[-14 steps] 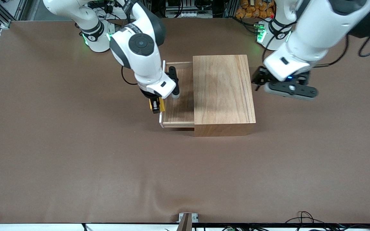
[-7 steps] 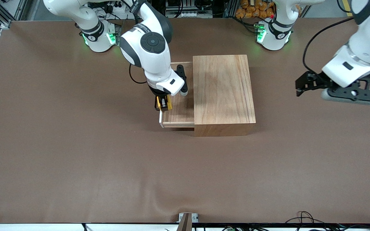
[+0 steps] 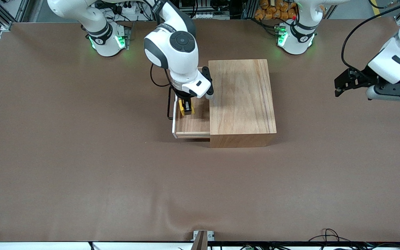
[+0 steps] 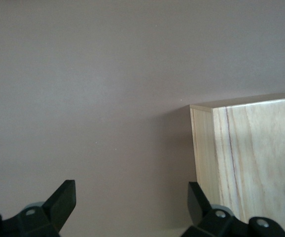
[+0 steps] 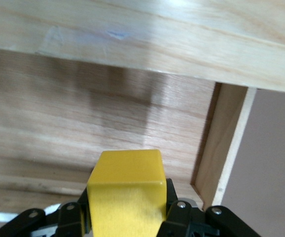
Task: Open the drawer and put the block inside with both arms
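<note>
Had my right gripper clamped on the block over the open drawer, so lowering before release seemed smart, while my left gripper waited spread apart over the tabletop.

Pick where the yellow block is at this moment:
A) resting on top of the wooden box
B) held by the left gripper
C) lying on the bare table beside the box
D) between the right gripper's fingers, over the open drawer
D: the right gripper has the block between its fingers over the open drawer.
</note>
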Controlling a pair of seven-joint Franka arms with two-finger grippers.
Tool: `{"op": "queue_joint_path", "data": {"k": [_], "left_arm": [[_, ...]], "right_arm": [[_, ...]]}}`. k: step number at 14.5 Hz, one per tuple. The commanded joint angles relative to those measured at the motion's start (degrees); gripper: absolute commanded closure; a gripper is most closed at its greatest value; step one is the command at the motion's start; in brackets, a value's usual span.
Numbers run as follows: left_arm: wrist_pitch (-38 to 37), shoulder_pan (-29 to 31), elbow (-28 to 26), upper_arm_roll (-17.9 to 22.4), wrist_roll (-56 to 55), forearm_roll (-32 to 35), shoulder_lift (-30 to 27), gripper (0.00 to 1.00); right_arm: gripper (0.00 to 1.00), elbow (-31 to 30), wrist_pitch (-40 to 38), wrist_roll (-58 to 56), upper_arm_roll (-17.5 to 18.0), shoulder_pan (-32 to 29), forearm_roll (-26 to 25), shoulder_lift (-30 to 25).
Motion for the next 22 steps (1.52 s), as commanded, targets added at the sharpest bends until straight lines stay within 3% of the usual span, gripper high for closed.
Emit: {"op": "queue_joint_path", "data": {"k": [1,5,9,15,18,22], "left_arm": [[-0.18,0.78,-3.36,-0.26,0.79,-0.17,-3.36,0.00],[-0.36,1.83,1.71,0.26,0.79,-0.52,0.05,0.00],[-0.27,2.63,2.25,0.26,0.96,-0.34,0.50,0.00],[-0.27,2.54,3.04,0.26,1.05,-0.78,1.20,0.00],[-0.45,2.28,2.52,0.18,0.53,-0.17,1.29,0.00],[-0.45,4.81,2.34,0.00,2.01,-0.17,1.38,0.00]], "right_arm": [[0.00,0.93,-0.47,2.67,-0.62,1.29,-2.37,0.33],[0.00,1.80,-1.87,2.67,-0.71,1.12,-2.37,-0.02],[0.00,7.07,-14.76,2.50,-1.67,-0.72,-1.94,-1.85],[0.00,7.70,-25.42,2.14,-2.56,-13.27,-0.80,-10.38],[0.00,8.49,-31.66,2.41,-2.82,-19.87,1.13,-11.88],[0.00,9.72,-34.13,2.76,-2.82,-28.04,1.93,-14.95]]}}
